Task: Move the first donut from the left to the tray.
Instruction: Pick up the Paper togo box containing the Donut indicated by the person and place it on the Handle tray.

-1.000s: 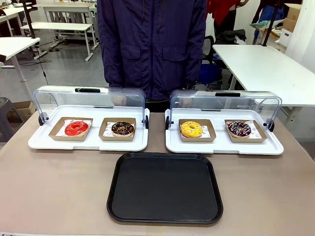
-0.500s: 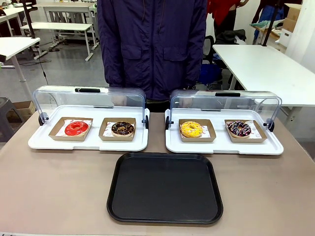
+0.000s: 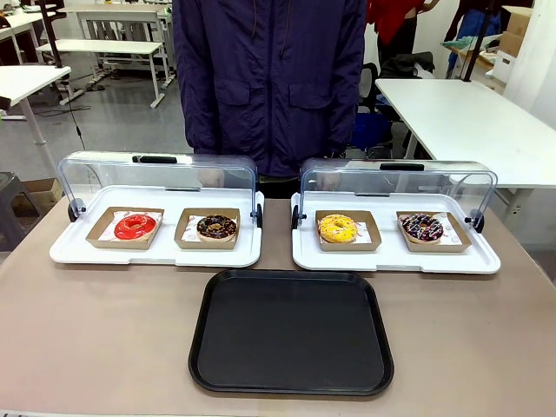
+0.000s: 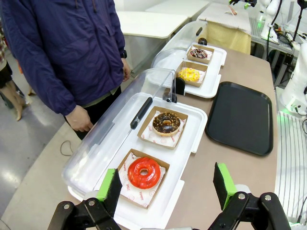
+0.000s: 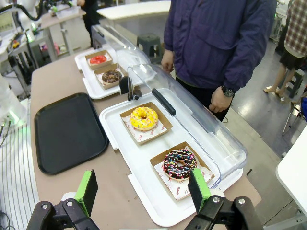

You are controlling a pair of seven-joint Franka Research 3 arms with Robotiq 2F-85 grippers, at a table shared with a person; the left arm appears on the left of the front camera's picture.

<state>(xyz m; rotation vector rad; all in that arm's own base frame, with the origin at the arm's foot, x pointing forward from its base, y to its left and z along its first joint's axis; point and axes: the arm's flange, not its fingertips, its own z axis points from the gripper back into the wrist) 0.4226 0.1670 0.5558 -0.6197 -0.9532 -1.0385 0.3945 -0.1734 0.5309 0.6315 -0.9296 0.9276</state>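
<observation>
The red-glazed donut lies in a shallow brown cardboard tray, leftmost in the left white display tray. From the left wrist view the same donut sits just ahead of my left gripper, whose green-padded fingers stand wide apart with nothing between them. The black tray lies flat at the table's near middle, also seen as the black tray and the black tray. My right gripper is open too, hovering high, short of the right display tray.
A chocolate donut sits beside the red one. A yellow donut and a sprinkled dark donut lie in the right display tray. Both clear lids are raised. A person in a dark jacket stands at the far side.
</observation>
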